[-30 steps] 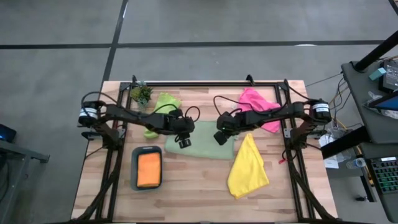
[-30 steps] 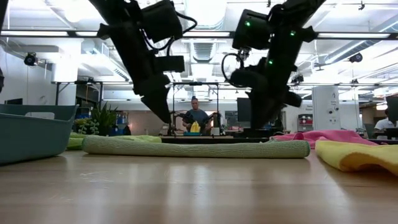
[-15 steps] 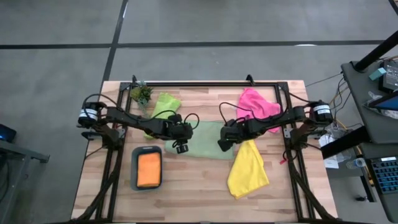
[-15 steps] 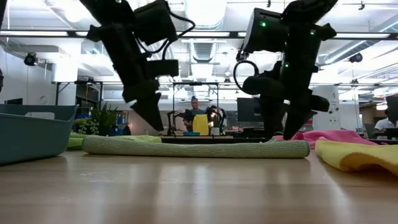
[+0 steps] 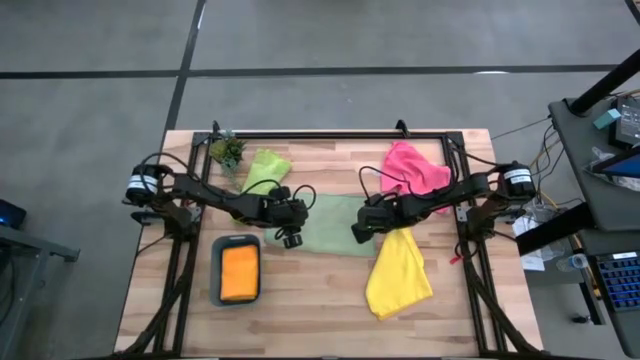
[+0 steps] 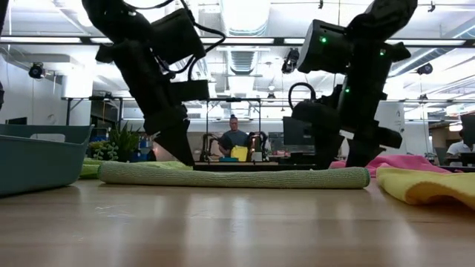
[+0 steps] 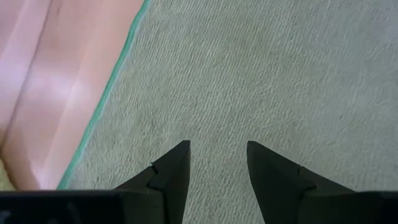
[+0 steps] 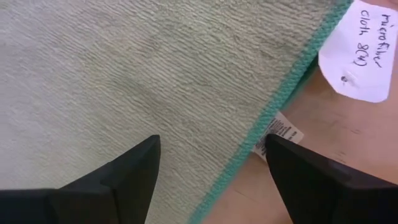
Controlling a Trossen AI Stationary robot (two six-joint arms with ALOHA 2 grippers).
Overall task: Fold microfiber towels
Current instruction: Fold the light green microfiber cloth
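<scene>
both grippers down on the sage towel

now the pale sage towel lies flat in the middle of the table, folded into a long band that runs left to right. the left gripper sits over its left end and the right gripper over its right end — both low, close above the cloth. in the left wrist view the fingers stand a little apart with only sage cloth between them, holding nothing. in the right wrist view the fingers are spread wide over the towel's teal-stitched edge, also empty; a white handwritten label and a small printed tag lie on the wood beside that edge.

the lime green towel lies loose at the far left, next to a small potted plant. the pink towel is bunched at the far right, under the right arm. the yellow towel lies near right, just beside the sage one. the orange towel lies folded inside the teal tray at the near left.

beyond the table, the low view shows a person far off in the room.
</scene>
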